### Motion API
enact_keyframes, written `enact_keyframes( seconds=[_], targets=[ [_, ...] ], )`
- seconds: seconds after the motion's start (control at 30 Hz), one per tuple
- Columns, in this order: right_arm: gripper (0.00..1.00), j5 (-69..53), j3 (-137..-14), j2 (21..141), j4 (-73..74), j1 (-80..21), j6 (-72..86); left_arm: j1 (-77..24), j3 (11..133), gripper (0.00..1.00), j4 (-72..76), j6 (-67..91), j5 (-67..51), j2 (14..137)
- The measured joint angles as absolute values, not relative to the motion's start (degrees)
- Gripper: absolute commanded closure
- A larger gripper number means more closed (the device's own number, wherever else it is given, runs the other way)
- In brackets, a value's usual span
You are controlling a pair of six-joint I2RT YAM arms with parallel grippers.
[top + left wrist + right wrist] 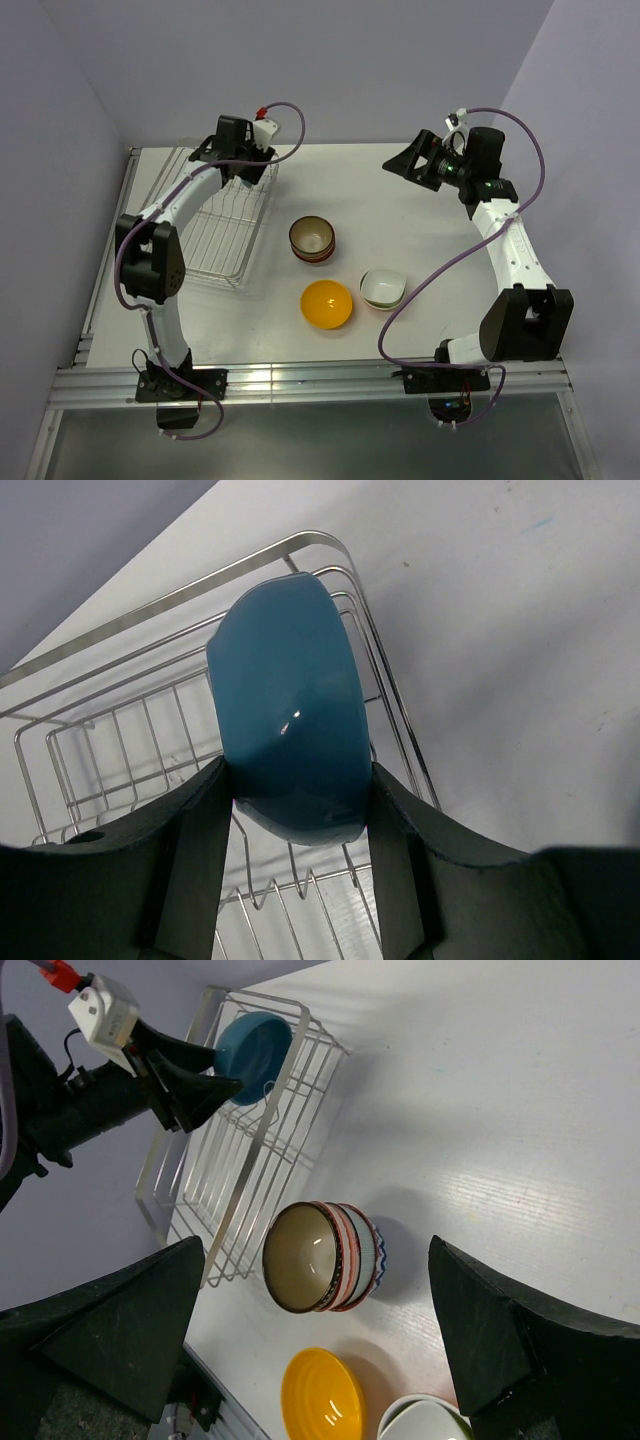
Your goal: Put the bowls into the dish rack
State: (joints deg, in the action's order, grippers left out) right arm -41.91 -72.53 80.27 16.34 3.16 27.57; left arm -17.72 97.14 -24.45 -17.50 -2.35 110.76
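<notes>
My left fingers (200, 830) pinch the blue bowl (285, 700) on edge over the dish rack's (220, 235) far corner. Released off the tines, it could topple out. Right fingers (110, 1330) wide, empty.

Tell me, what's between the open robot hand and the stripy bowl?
Nothing: only bare white table lies between the right hand and the stripy bowl, seen in the top view.
</notes>
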Motion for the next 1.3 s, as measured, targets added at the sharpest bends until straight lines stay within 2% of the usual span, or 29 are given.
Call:
enact_keyframes(
  seconds=[0.47, 0.63, 0.83, 0.87, 1.13, 1.3],
  targets=[
    [0.0, -43.0, -71.7, 80.3, 15.3, 3.2, 27.6, -17.8, 101.3, 0.96, -27.9, -21.8, -3.8, 114.9],
    [0.0, -43.2, -71.7, 80.3, 15.2, 3.2, 27.6, -17.8, 102.4, 0.93, -28.3, -22.0, -3.9, 116.2],
    [0.0, -43.2, -71.7, 80.3, 15.2, 3.2, 27.9, -17.8, 102.9, 0.77, -28.5, -22.0, -3.9, 117.0],
    [0.0, -43.2, -71.7, 80.3, 15.2, 3.2, 28.0, -17.8, 103.0, 0.71, -28.4, -22.0, -3.9, 117.2],
    [0.0, -43.3, -71.7, 80.6, 15.2, 3.2, 28.5, -17.6, 103.0, 0.53, -27.7, -22.8, -4.8, 118.0],
    [0.0, -43.5, -71.7, 81.1, 15.2, 3.2, 28.4, -17.3, 103.2, 0.38, -27.7, -22.8, -5.3, 118.1]
  ],
)
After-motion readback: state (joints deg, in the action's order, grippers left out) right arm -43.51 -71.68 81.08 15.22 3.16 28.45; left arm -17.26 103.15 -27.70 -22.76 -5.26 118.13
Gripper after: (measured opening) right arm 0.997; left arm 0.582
